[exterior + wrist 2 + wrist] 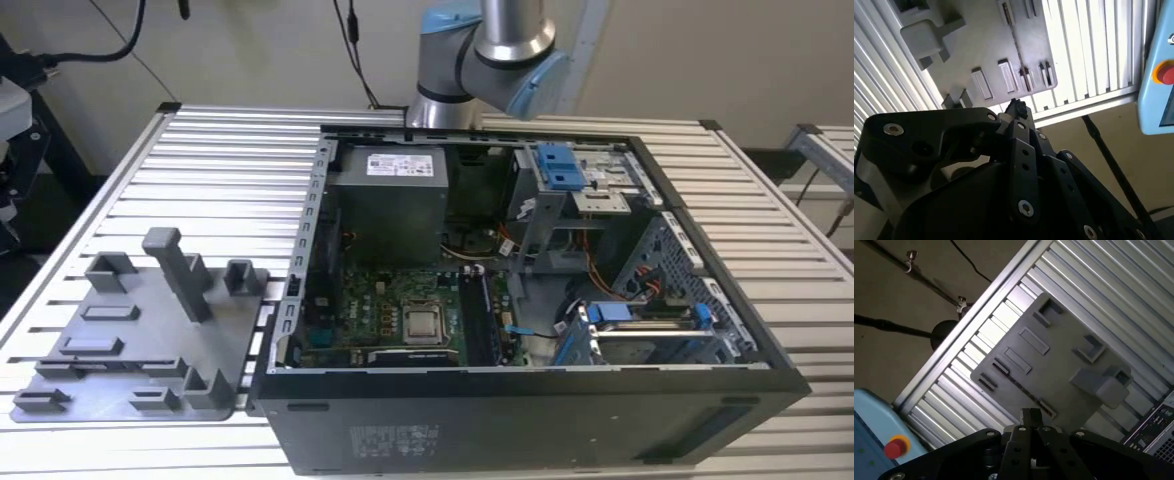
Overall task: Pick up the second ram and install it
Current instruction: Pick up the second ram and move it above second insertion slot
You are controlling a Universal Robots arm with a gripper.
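The black linkage hand (1030,416) hangs well above the grey plastic holder tray (1064,355) on the slatted aluminium counter (1134,285). Its fingers are pressed together with nothing between them. The second ram (1024,390), judged to be the thin dark strip on edge in the tray, is not yet picked up. Pickup and installation in the open black computer case (534,420) are both left to do.

The holder tray (154,335) lies on the table (227,170), at the exterior view's left of the computer case (534,420).
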